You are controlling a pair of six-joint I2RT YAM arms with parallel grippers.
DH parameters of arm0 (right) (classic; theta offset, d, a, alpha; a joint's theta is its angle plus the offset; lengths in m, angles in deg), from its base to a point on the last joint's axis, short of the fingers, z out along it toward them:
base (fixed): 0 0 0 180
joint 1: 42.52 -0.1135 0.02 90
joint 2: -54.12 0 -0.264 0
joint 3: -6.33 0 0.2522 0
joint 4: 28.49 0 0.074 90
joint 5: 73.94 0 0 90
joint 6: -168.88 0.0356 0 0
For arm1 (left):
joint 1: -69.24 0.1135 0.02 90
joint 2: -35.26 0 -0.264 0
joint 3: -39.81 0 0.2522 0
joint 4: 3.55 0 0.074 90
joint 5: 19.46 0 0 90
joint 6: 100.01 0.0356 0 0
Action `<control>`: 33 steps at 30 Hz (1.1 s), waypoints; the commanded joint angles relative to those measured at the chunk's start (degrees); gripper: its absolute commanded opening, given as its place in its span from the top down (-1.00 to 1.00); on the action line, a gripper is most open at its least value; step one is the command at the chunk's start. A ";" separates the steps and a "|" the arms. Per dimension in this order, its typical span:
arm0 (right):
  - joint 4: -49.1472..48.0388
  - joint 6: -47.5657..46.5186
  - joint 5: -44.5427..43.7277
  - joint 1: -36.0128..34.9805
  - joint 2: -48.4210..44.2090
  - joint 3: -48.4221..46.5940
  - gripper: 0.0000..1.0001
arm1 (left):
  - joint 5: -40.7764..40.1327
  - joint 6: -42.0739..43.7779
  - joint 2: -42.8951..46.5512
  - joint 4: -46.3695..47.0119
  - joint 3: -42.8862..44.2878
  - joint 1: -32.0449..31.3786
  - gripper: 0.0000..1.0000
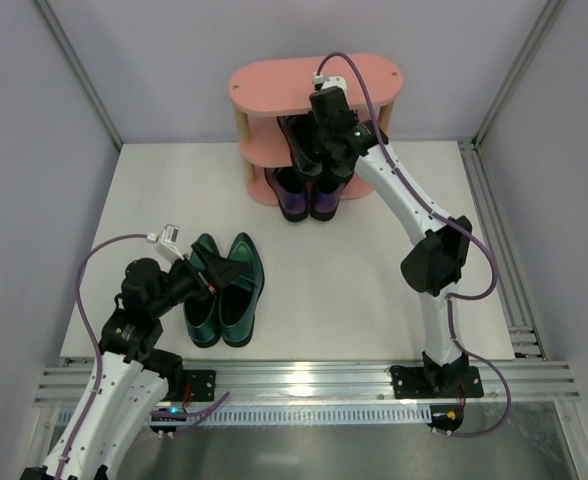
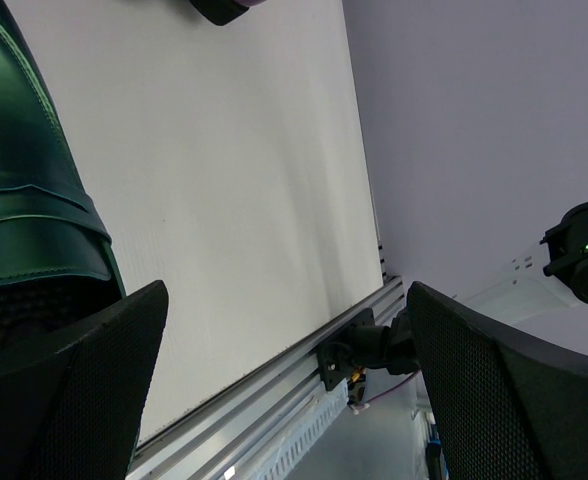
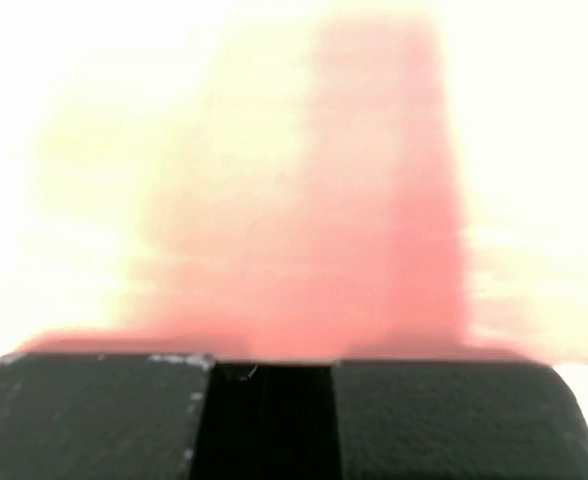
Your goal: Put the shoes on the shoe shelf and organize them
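Right gripper (image 1: pixel 324 145) fingers pressed nearly together at the shoe shelf (image 1: pixel 274 85) middle tier, by black shoes (image 1: pixel 299 135). Left gripper (image 1: pixel 212 272) spread wide beside teal shoes (image 1: pixel 236 295), well in front of the shelf.

White-shelled arms (image 1: pixel 399 195) carry black joints (image 1: pixel 432 262), textured black claw fingers (image 2: pixel 494 390) — and looping purple cables (image 1: pixel 82 280).

Pink shelf (image 1: pixel 274 85), teal-green shoes (image 1: pixel 224 290), purple shoes (image 1: pixel 309 203), black shoes (image 1: pixel 296 140)

right claw (image 3: pixel 272 400): jaws nearly together, thin dark gap | beyond: blurred pink shape (image 3: pixel 374 240), glare
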 commanded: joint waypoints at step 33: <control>-32.14 2.88 -11.56 -2.09 -47.54 44.10 -0.83 | -3.26 -1.36 -9.04 9.64 6.12 0.08 -0.99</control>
